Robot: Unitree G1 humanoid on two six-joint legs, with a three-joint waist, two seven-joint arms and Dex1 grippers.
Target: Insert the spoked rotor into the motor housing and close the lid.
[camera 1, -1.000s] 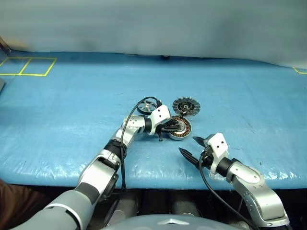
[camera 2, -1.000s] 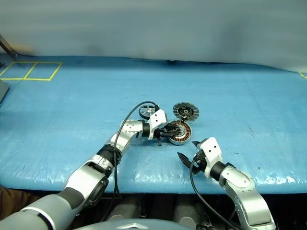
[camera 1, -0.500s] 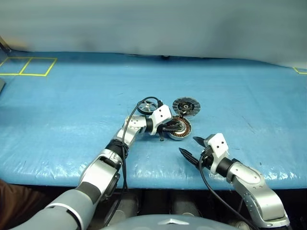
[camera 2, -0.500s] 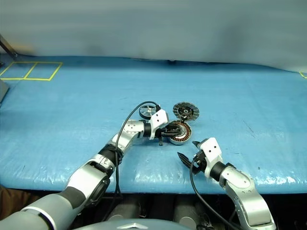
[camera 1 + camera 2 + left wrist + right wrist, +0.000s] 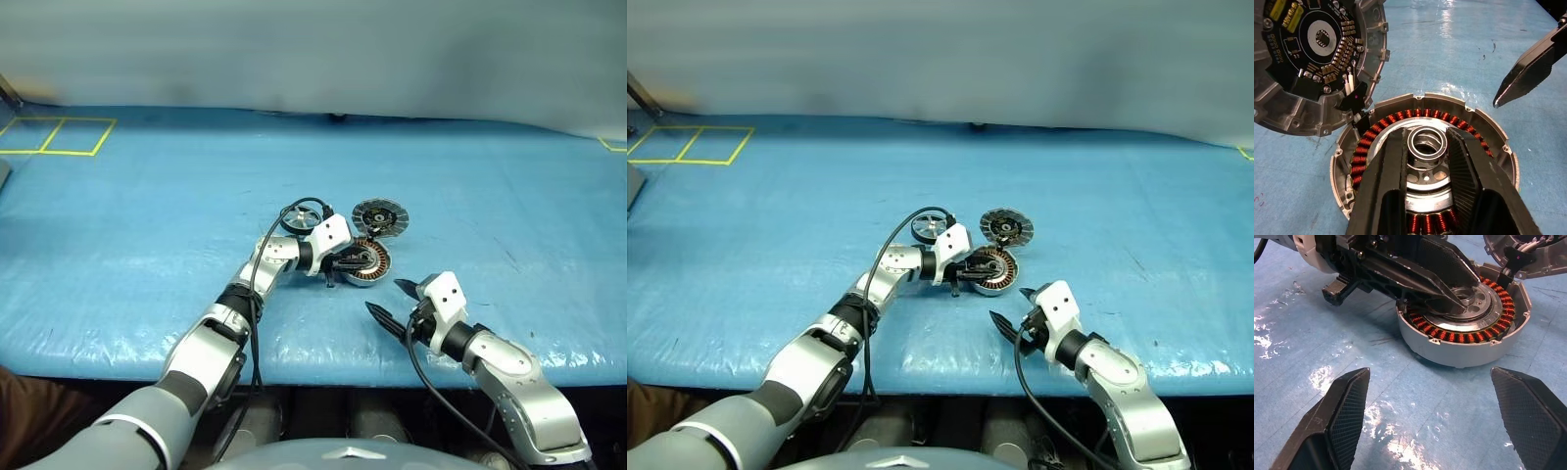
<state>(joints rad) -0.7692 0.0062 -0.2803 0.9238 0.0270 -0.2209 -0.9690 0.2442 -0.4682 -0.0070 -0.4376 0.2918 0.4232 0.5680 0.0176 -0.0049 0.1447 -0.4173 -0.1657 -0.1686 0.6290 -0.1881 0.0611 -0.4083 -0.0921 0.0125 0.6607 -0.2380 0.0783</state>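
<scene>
My left pincer (image 5: pixel 1426 140) is released, jaws parted on both sides of the hub of the motor housing (image 5: pixel 1488 145). My right pincer (image 5: pixel 384 297) is released too and empty, near it. The spoked rotor (image 5: pixel 300 217) lies on the surface (image 5: pixel 147 215) behind my left wrist, partly hidden. If I lift carelessly, a jaw may catch the hub and drag the housing, or knock the open lid (image 5: pixel 380 217).

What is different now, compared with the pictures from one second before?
No visible change. The left gripper stays over the motor housing, the right gripper stays open in front of it, and the spoked rotor and the lid lie where they were.
</scene>
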